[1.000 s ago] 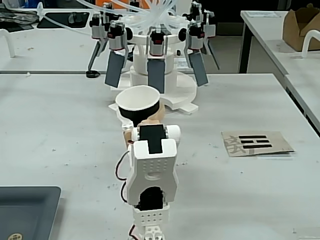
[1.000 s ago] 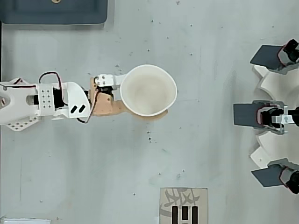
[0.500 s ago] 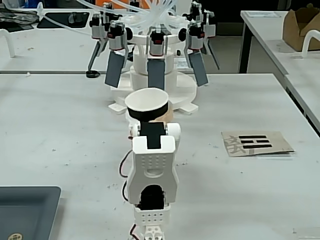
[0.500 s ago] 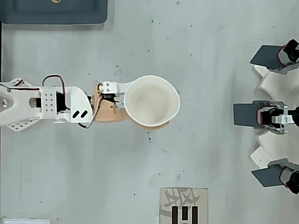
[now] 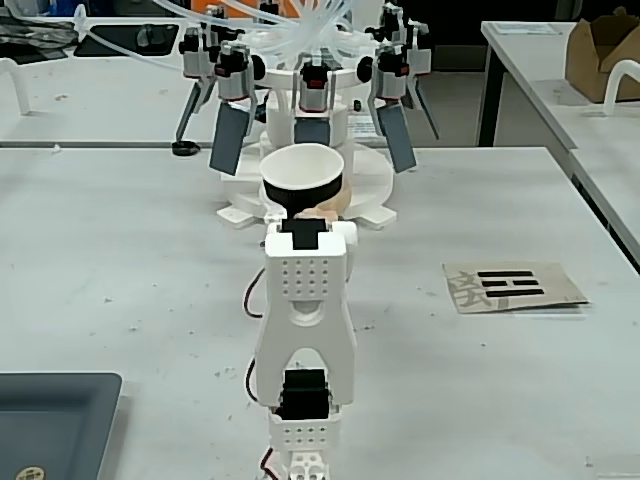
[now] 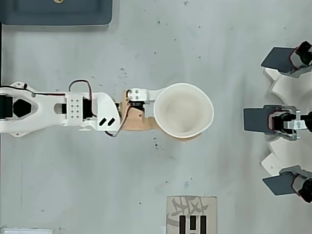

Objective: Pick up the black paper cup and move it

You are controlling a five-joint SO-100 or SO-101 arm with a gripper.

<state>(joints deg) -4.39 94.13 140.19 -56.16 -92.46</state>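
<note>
The black paper cup (image 5: 300,192) is held upright off the table, its white rim and white inside (image 6: 183,109) facing up. My gripper (image 6: 181,113) is shut on it; its fingertips are hidden under the cup in the overhead view. In the fixed view the gripper (image 5: 308,208) sits just behind the white arm, with the cup close in front of the white round fixture (image 5: 365,185). The arm is stretched out toward that fixture.
A white fixture with grey paddles (image 6: 265,119) stands at the right edge of the overhead view. A cardboard card with black marks (image 6: 191,214) lies at the bottom. A dark grey tray (image 6: 56,12) sits at the top left, also seen in the fixed view (image 5: 50,420).
The arm has stretched forward, carrying the cup to the right in the overhead view, closer to the paddle fixture. The grip on the cup stays the same.
</note>
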